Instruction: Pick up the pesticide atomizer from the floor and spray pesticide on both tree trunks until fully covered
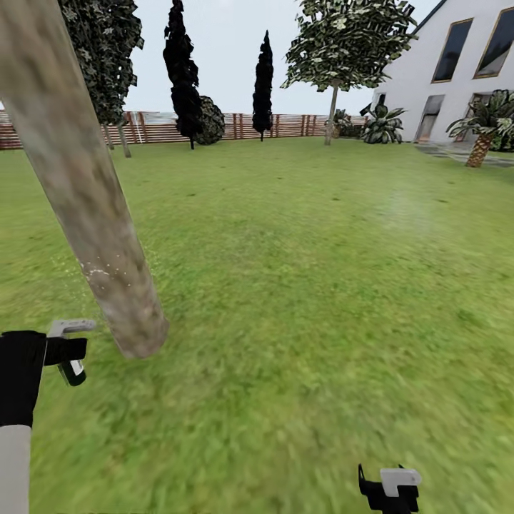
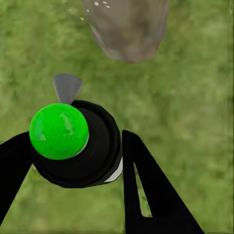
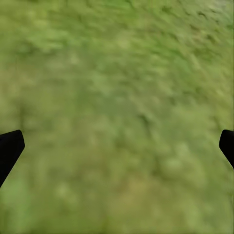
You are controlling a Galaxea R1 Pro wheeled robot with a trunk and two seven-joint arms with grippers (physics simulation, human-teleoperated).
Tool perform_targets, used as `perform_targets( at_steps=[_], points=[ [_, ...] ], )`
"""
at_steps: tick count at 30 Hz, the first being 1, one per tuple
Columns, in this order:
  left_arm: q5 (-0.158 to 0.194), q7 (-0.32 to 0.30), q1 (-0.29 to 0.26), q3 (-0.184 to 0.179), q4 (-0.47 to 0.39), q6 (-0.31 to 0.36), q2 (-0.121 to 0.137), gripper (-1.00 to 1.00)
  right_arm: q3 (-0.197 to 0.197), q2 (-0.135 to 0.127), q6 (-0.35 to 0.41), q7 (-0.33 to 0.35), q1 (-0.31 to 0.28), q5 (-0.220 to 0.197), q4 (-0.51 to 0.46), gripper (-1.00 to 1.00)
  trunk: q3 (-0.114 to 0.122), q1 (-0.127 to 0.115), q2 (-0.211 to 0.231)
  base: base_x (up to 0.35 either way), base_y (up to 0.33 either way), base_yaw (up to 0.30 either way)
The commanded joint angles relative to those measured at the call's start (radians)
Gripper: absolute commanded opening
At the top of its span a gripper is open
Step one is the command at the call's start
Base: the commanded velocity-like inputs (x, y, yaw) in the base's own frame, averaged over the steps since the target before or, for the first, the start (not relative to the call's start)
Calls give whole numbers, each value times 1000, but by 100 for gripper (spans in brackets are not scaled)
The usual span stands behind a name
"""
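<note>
Left gripper (image 2: 73, 161) sits closest to the lens in its wrist view, jaws closed on the pesticide atomizer (image 2: 73, 146): black body, bright green round cap, grey nozzle aimed toward the base of the tree trunk (image 2: 127, 27). Head view shows the same gripper (image 1: 68, 353) low at the left edge, just beside the trunk (image 1: 78, 178), which leans across the left of the picture, mottled grey-beige. Fine white specks of pesticide (image 1: 96, 271) dot the trunk's lower part and the air just beside it. Right gripper (image 1: 389, 489) hangs over bare grass (image 1: 307, 300); jaws spread wide, black fingertips (image 3: 9, 148) at opposite edges of its wrist view, nothing between. Second tree (image 1: 343, 50) stands far off by the fence (image 1: 285, 125), near a white house (image 1: 457, 71).
</note>
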Motion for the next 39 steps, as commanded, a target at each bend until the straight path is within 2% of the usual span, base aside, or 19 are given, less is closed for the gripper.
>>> perform_targets(
  at_steps=[1, 2, 3, 5, 8, 11, 14, 19, 20, 22, 24, 29, 36, 39],
  points=[
    [-6, 1, 0, 0, -1, -2, -16, -100, 0, 0, 0, 0, 0, 0, 0, 100, 0, 0, 0, 0, 0, 22],
    [-6, 1, -1, -1, -3, -2, -46, -100, 0, 0, 0, 0, 0, 0, 0, 100, 0, 0, 0, 0, 0, 9],
    [-7, 2, -3, -4, -5, -2, -65, -100, 0, 0, 0, 0, 0, 0, 0, 100, 0, 0, 0, 0, 0, 5],
    [-11, 3, -5, -42, -9, 0, -82, -100, 0, 0, 0, 0, 0, 0, 0, 100, 0, 0, 0, 0, 0, 1],
    [-12, 5, -4, -35, -10, -1, -72, -100, 0, 0, 0, 0, 0, 0, 0, 100, 0, 0, 0, 0, -2, 0],
    [-10, 72, 8, 7, 4, -11, -66, -100, 0, 0, 0, 0, 0, 0, 0, 100, 0, 0, 0, 76, -196, 0],
    [-4, 88, 32, 15, 21, -83, -77, -100, 0, 0, 0, 0, 0, 0, 0, 100, 0, 0, 0, 124, -244, 0],
    [1, 90, 38, 21, 26, -97, -84, -100, 1, 0, 0, 0, 0, 0, 0, 100, 0, 0, 0, 156, -250, 203],
    [2, 89, 44, 29, 26, -98, -82, -100, 0, 0, 0, 0, 0, 0, 1, 100, 0, 0, 0, 176, -241, 274],
    [0, 88, 64, 81, 26, -104, -76, -100, 1, 0, 0, 0, 0, 0, 0, 100, 0, 0, 0, 201, -223, 277],
    [0, 88, 78, 102, 26, -129, -82, -100, 1, 0, 0, 0, 0, 0, 1, 100, 0, 0, 0, 225, -199, 277],
    [0, 89, 104, 100, 47, -144, -125, -100, 1, 0, -1, 0, 0, 0, 1, 100, 0, 0, 0, 242, -178, 150],
    [-5, 88, 104, 112, 50, -149, -110, -100, 1, 0, 0, 0, 0, 0, 0, 100, 0, 0, 0, 324, -24, 3],
    [-3, 90, 105, 106, 52, -149, -125, -100, 1, 0, -1, 0, 0, 0, 0, 100, 0, 0, 0, 242, -101, 0]
  ],
)
